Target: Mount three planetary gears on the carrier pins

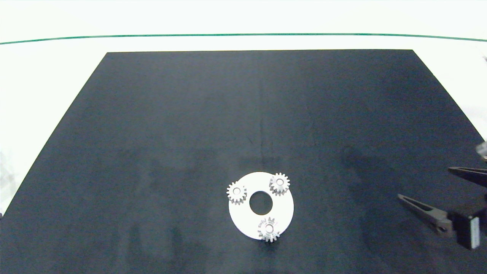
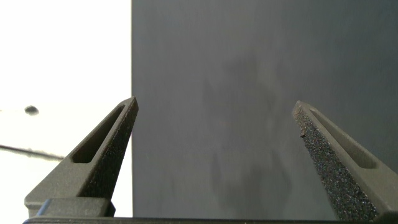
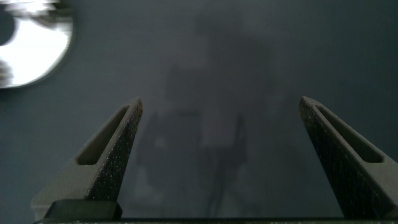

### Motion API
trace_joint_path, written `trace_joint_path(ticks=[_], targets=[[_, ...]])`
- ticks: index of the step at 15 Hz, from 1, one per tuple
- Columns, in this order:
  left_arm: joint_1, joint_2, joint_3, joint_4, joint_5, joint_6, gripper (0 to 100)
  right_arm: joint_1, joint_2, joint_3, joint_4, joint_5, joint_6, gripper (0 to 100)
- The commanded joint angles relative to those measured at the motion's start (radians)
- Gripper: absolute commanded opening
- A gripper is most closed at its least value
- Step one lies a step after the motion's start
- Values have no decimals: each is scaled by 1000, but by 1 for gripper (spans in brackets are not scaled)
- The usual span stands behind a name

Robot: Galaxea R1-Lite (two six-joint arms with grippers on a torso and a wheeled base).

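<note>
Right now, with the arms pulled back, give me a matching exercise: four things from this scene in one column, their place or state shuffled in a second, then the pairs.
Things:
1. small silvery metal spur gears
2. flat white ring-shaped disc
3. right gripper
4. black rectangular mat

Places or states:
A. covers most of the white table
B. jaws open, empty, at the mat's right edge
C. three seated in a triangle
D. lies on the mat, large centre hole

Pairs: 1-C, 2-D, 3-B, 4-A
</note>
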Motion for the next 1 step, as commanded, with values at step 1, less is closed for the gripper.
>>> trace_joint_path(ticks=[1], targets=[[48,-206,75,-15,14,8,100,-95,-372,181,-12,-211,-66,100]])
